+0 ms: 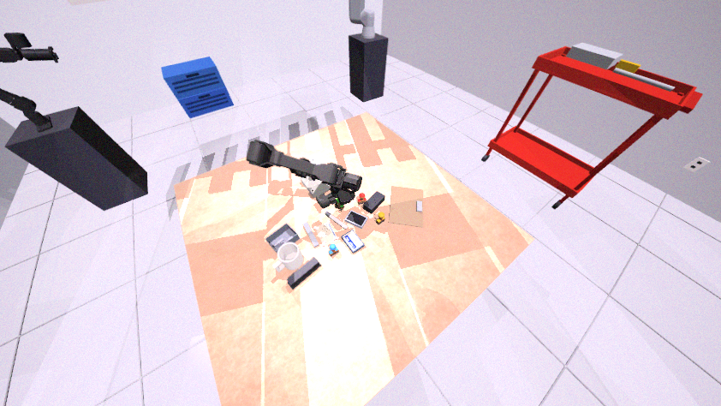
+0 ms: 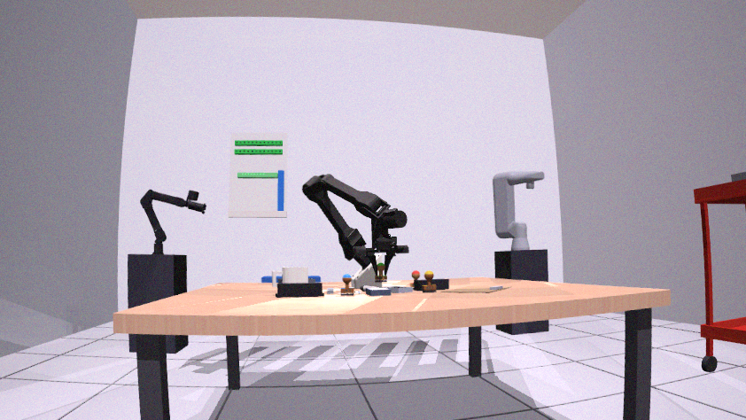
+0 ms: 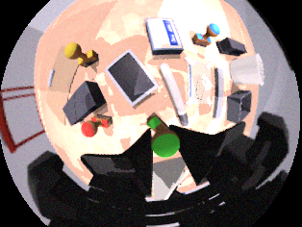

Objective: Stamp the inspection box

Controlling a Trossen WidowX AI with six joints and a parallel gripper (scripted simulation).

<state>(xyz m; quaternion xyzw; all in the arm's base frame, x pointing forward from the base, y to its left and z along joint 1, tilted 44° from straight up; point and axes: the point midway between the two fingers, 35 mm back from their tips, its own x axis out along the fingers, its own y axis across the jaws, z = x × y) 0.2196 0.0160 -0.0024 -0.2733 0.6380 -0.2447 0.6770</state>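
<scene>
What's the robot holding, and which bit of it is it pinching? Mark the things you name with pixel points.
The gripper [image 2: 381,275] [image 3: 160,129] is holding the stamp with the green knob [image 2: 381,266] [image 3: 165,144], pinching it by its brown wooden handle, just under the knob.
</scene>
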